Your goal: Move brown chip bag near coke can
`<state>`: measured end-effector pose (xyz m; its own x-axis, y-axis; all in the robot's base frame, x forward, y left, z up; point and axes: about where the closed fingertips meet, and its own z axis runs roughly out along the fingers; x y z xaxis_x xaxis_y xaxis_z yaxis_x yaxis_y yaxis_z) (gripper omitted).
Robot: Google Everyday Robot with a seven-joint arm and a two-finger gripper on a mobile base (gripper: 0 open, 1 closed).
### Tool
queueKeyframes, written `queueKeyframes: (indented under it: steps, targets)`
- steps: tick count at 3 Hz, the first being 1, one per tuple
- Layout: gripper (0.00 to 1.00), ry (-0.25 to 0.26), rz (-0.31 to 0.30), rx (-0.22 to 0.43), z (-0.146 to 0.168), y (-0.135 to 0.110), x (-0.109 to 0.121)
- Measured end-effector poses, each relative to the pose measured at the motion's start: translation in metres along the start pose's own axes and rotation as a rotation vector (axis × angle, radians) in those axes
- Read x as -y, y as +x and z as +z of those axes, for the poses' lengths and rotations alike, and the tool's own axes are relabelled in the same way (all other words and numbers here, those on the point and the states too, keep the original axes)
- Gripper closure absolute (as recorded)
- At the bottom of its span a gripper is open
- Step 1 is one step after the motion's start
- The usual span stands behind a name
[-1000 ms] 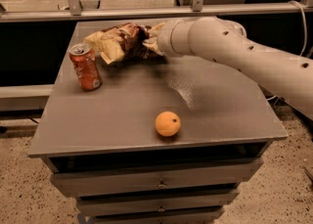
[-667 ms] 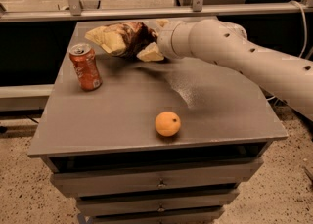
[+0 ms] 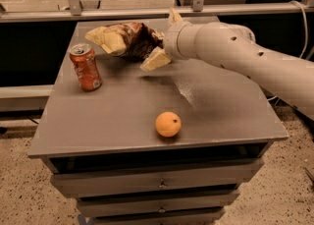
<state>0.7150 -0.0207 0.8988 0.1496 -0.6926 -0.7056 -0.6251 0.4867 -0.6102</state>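
The brown chip bag (image 3: 128, 42), crinkled, with a dark brown middle and pale tan ends, lies on the far part of the grey table (image 3: 122, 121). My gripper (image 3: 159, 40) is at the bag's right end and is wide open; the wide white arm comes in from the right and hides most of the fingers. The coke can (image 3: 85, 67), red-orange with a silver top, stands upright at the table's left, a short way in front and to the left of the bag, apart from it.
A round orange fruit (image 3: 168, 124) lies near the table's front edge, right of centre. The table has drawers (image 3: 159, 183) below its front. A metal rail (image 3: 122, 13) runs behind the table.
The bag and my gripper have shifted slightly to the right and a little up. The can and the orange have not moved.
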Motion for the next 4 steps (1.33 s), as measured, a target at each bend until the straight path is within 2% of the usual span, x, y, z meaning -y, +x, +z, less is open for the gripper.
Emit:
queueKeyframes:
  steps: [1, 2, 3, 4]
  targets:
    - [0.0, -0.007, 0.05, 0.004, -0.016, 0.02, 0.017]
    - [0.0, -0.024, 0.12, 0.037, -0.047, 0.053, 0.05]
    - [0.0, -0.021, 0.132, 0.053, -0.094, 0.078, 0.101]
    - [0.0, -0.015, 0.121, 0.071, -0.109, 0.066, 0.12]
